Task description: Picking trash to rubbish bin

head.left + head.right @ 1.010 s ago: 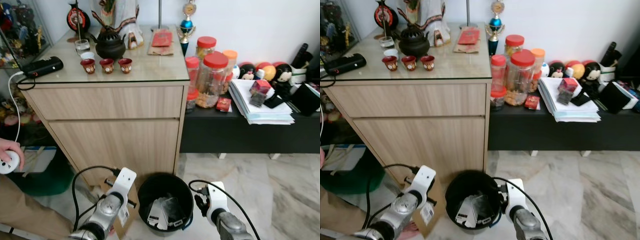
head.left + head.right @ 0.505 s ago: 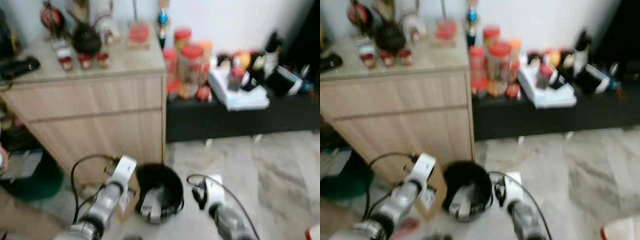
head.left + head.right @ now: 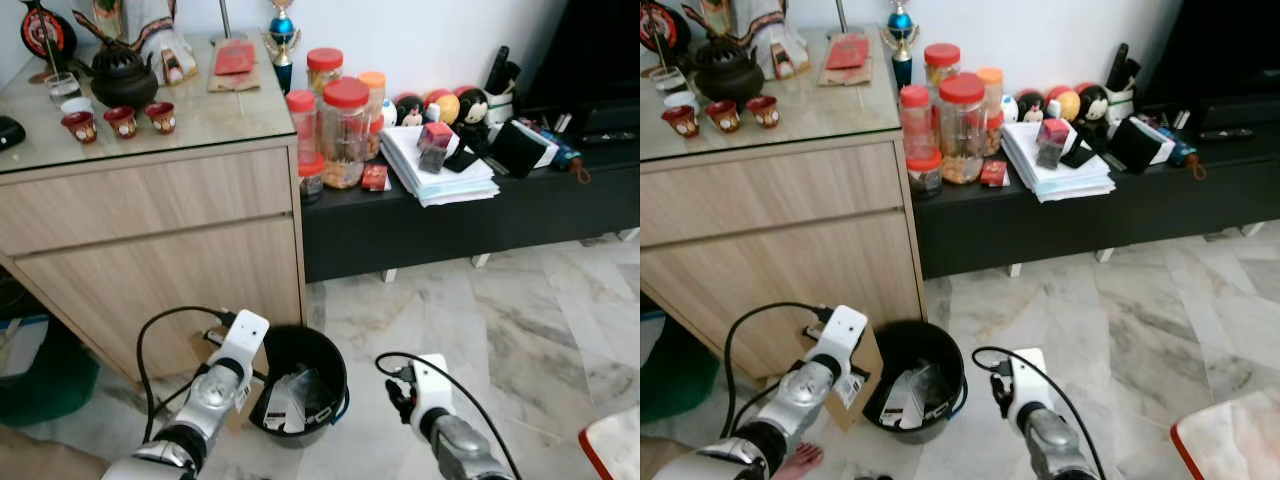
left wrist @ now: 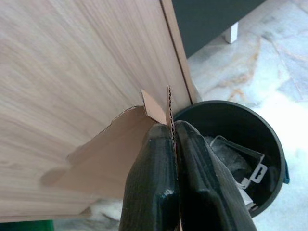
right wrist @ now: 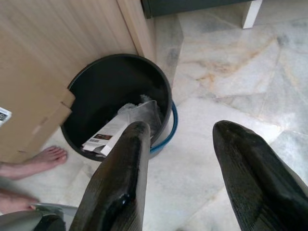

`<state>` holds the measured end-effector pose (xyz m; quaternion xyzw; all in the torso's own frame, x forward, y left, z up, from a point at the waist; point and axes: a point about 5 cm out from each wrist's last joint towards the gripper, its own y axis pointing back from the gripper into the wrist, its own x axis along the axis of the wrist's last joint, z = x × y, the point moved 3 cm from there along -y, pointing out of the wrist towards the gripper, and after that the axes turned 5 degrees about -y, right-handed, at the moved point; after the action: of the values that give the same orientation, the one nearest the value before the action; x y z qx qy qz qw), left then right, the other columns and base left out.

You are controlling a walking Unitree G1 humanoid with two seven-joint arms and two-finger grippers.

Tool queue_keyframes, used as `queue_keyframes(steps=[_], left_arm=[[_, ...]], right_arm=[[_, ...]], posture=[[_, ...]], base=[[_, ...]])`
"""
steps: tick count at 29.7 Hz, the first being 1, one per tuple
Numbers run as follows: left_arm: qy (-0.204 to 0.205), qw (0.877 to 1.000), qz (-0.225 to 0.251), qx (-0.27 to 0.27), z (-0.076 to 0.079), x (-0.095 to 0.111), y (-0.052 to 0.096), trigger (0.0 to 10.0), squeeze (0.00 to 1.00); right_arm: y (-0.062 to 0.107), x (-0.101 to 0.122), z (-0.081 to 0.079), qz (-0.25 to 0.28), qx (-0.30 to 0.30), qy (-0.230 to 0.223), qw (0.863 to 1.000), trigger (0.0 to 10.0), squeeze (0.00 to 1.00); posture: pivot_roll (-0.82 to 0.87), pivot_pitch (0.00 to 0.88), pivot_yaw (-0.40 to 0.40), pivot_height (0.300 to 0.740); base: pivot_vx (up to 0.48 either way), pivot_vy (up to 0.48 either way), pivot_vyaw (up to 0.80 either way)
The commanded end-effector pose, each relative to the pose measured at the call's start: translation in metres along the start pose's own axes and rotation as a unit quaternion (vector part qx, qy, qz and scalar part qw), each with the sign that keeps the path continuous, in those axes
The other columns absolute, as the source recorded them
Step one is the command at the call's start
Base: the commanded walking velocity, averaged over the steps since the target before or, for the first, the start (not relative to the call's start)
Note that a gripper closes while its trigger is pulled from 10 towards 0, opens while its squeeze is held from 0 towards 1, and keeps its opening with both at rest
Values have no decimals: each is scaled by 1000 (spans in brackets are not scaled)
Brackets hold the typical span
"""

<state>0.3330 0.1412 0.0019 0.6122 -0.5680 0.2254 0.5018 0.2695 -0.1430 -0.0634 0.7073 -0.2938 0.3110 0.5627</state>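
Left tool (image 4: 172, 144) pinches the cardboard piece (image 4: 115, 149) by its thin edge, just left of the bin (image 3: 300, 385). We judge it light and stiff; edge hold should suffice. Its white label is unreadable. Right tool (image 5: 192, 159), right of bin: fingers apart, empty.

This is a lived-in home: a marble floor (image 3: 520, 320), a wooden cabinet (image 3: 150, 230) with a teapot (image 3: 122, 78) and small red cups (image 3: 120, 120) on its surface, snack jars (image 3: 343, 130), round toys (image 3: 440, 105), stacked papers (image 3: 435, 175) on a low black bench (image 3: 420, 225), and a person's bare foot (image 5: 45, 156).
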Motion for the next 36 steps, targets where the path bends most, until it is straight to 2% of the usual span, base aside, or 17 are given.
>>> queue_keyframes(steps=[1, 22, 25, 28, 33, 36], left_arm=[[-4, 1000, 13, 13, -4, 7, -2, 10000, 0], [-2, 1000, 10, 11, -3, 5, -1, 10000, 0], [3, 1000, 20, -10, 3, 7, -1, 10000, 0], [-1, 1000, 11, -15, 6, 4, 0, 10000, 0], [10, 999, -12, -31, 12, -4, 1, 10000, 0], [22, 998, -22, -52, 18, -9, 3, 10000, 0]], right_arm=[[-1, 5, -1, 7, 1, 3, 1000, 10000, 0], [-2, 7, -2, 11, 7, 0, 1000, 10000, 0], [-2, 7, -4, 10, 12, 4, 1000, 10000, 0], [-2, 8, -6, 11, 18, 8, 1000, 10000, 0], [-5, 12, -21, 6, 73, 24, 997, 10000, 0], [-6, 19, -38, 0, 146, 41, 988, 10000, 0]], posture=[[45, 76, 1, 740], [46, 77, 0, 740], [46, 77, 0, 740], [48, 78, 0, 740], [47, 80, -1, 740], [43, 81, -2, 740]], base=[[330, 0, 0], [341, 0, -83], [0, 0, 0], [0, 0, 0], [0, 0, 0], [0, 0, 0]])
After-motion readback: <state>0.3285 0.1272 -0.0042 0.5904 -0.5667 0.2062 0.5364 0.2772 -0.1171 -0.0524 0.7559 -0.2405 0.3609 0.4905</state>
